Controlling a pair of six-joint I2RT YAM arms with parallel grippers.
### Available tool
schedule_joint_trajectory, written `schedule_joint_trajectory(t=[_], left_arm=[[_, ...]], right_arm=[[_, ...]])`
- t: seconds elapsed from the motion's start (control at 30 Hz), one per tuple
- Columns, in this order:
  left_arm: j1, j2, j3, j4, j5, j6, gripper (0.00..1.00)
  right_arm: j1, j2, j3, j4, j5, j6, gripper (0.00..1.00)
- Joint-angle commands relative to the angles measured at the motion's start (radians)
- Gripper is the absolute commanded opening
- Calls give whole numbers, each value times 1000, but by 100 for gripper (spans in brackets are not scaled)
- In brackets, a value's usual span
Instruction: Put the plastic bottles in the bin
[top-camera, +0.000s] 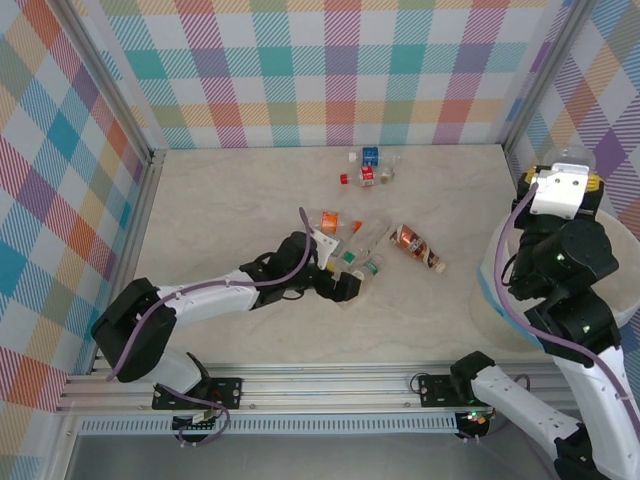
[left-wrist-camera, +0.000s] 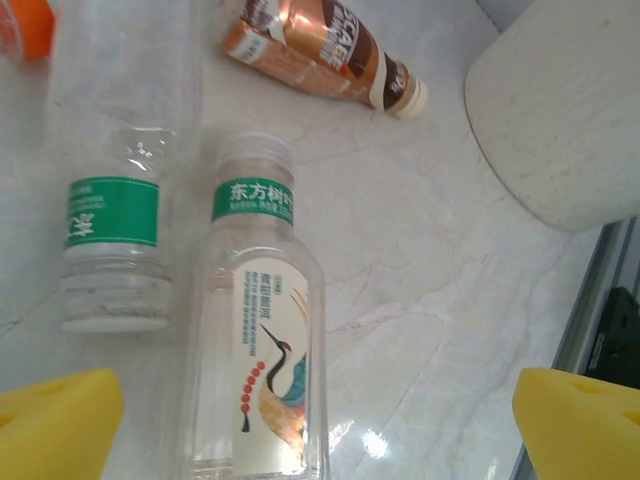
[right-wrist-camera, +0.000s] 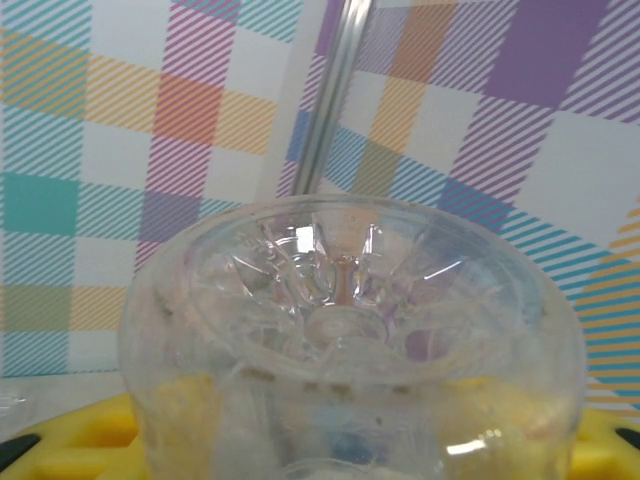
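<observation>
L jaws spread over smooth crane-label bottle; R jaws' yellow foam pads pinch clear fluted-base bottle.

On the table bottles lie centrally, a smaller group behind them; the bin stands to their right

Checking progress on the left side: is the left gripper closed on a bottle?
No, the left gripper stands wide open over the crane-label bottle lying on the table.
</observation>
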Motion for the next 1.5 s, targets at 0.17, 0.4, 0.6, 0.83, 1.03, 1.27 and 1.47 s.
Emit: schedule_joint_trajectory(t=[0.17,0.4,0.6,0.83,1.03,1.27,1.47], left_arm=[[-62,29,55,-147,-246,3,100],[-56,-35,-10,-79,-372,-94,100],[-3,-84,-53,-92,-496,-220,100],[78,-157,-150,-47,-534,-352,100],[96,-194,-173,-57,-538,-362,100],[108,-211,-188,-62,-537,-364,100],[117,-217,-199,-59,-538,-375,100]], right_arm=[[-292,123,-47,-134,94,85,76],[-298,276,82,-404,98,288,99],[-93,357,135,-474,10,292,100],[13,566,214,-628,-348,358,100],[6,717,100,-558,-722,365,100],[-96,916,73,-555,-938,351,99],[-165,1038,72,-531,-942,356,95]])
